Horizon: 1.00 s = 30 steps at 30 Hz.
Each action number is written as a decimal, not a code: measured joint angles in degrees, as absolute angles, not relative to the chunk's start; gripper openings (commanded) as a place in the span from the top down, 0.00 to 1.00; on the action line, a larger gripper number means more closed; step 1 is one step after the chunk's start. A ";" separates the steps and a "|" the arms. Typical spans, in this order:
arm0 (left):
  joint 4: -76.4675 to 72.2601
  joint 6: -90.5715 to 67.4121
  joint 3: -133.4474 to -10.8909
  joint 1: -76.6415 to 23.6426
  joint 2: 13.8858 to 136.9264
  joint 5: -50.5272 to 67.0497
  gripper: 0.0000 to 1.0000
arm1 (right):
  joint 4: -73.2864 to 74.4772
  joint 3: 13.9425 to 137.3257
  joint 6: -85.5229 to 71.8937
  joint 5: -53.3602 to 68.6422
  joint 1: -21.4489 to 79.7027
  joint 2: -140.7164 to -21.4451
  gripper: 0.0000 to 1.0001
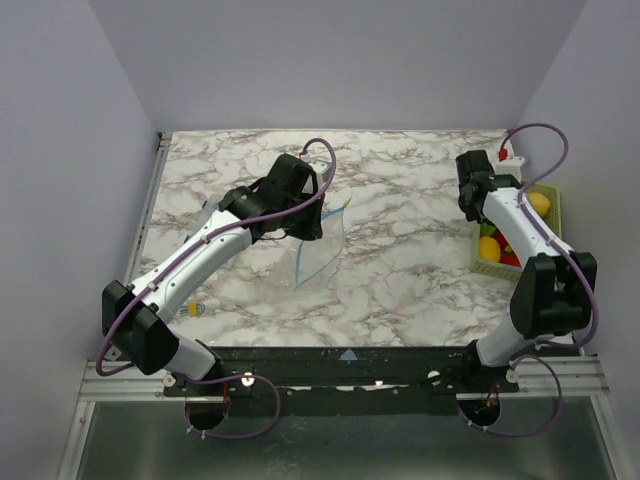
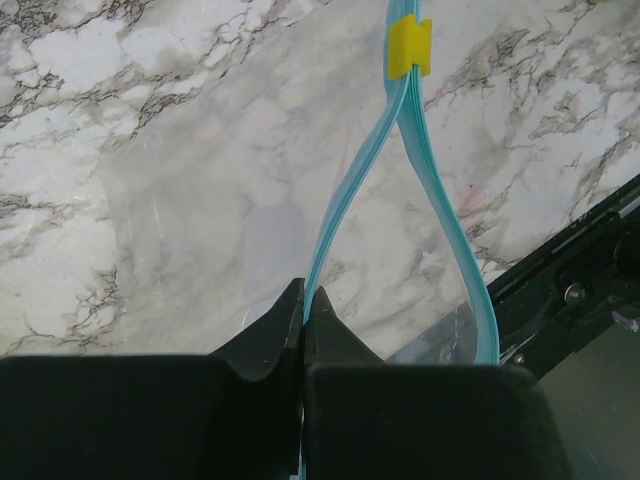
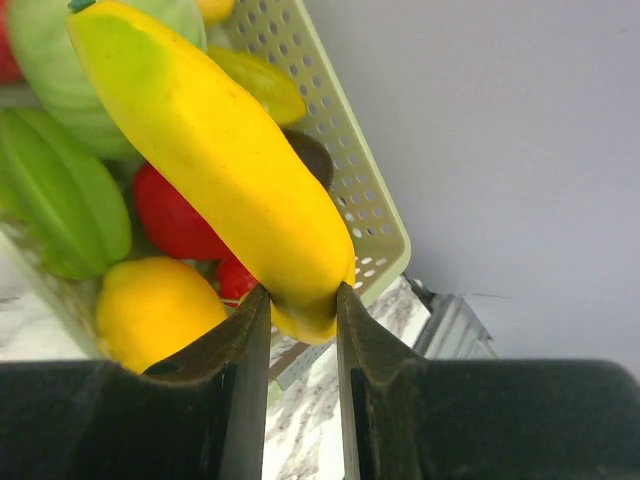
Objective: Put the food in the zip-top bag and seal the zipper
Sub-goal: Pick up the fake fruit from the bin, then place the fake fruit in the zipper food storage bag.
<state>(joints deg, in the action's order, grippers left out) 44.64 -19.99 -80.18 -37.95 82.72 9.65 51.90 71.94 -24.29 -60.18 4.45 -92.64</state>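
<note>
Right, the loading step is on, by my read, with the bag looking empty. On the left, the left gripper has its fingers pressed together on one lip of the thin teal zipper. It holds the soft, clear zip-top bag up mid-table, mouth bowed open, yellow slider at the far end. Over right, the right gripper pinches a glossy, curved toy banana by its tip at the perforated basket. Next, I'd say, carry it across and line it up with that narrow mouth.
</note>
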 measured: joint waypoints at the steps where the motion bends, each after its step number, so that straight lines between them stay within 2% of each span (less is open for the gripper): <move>1: 44.64 -19.99 -80.18 -37.95 82.72 9.65 1.00 | 51.00 72.42 -23.57 -59.59 4.45 -91.26 1.00; 7: 44.66 -19.99 -80.18 -37.93 82.72 9.41 1.00 | 42.28 72.84 -18.02 -55.22 4.51 -81.58 0.99; 12: 44.64 -19.97 -80.18 -37.93 82.72 8.84 1.00 | 35.07 71.72 -14.92 -40.99 4.51 -73.03 0.99; 18: 44.62 -19.97 -80.18 -37.93 82.72 8.56 1.00 | 28.88 68.12 -16.05 -10.72 4.51 -64.49 0.99; 20: 44.62 -19.97 -80.18 -37.85 82.72 8.86 1.00 | 24.91 65.23 -18.11 2.66 4.51 -63.20 0.99; 25: 44.01 -19.99 -80.07 -37.47 82.72 10.24 1.00 | 6.68 52.25 -28.16 34.39 4.80 -62.67 0.99; 30: 43.44 -19.97 -79.77 -37.08 82.72 11.77 1.00 | -9.80 45.45 -37.32 53.58 4.82 -62.46 0.99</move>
